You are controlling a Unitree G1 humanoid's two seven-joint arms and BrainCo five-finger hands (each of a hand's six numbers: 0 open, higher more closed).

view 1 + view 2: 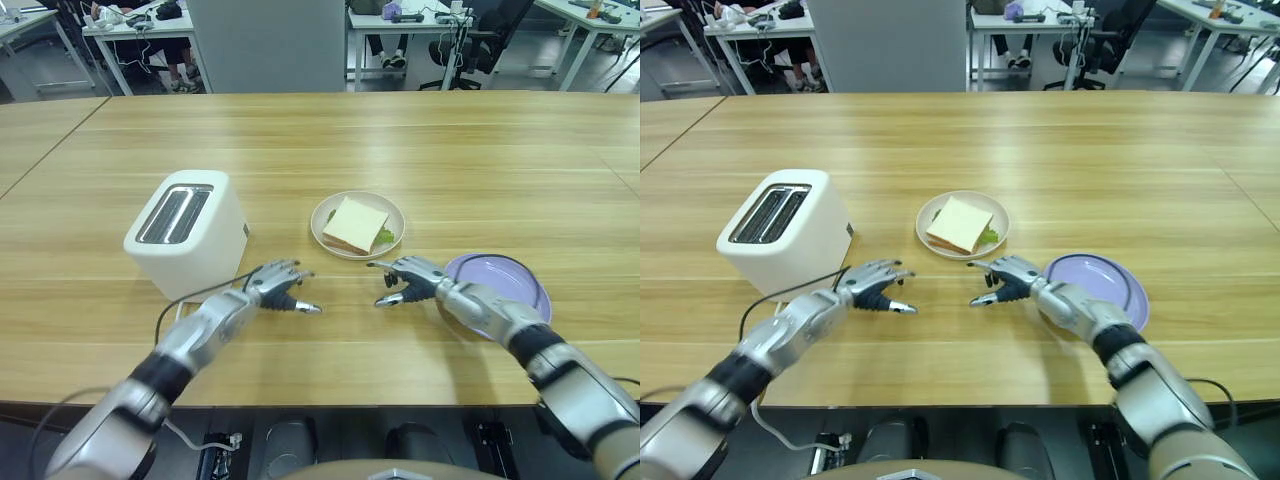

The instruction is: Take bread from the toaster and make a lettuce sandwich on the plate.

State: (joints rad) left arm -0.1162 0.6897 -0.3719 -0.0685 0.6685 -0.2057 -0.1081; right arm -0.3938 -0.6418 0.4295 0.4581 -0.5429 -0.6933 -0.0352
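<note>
My left hand (276,286) and right hand (416,279) low over the surface (400,140), fingers loosely spread, holding nothing, sandwich (354,224) on plate (396,211) just beyond, toaster (185,238) left, purple plate (510,277) right.

The tabletop (450,150) is smooth, grained wood; the toaster (190,245) looks matt white with shiny metal slots.
</note>
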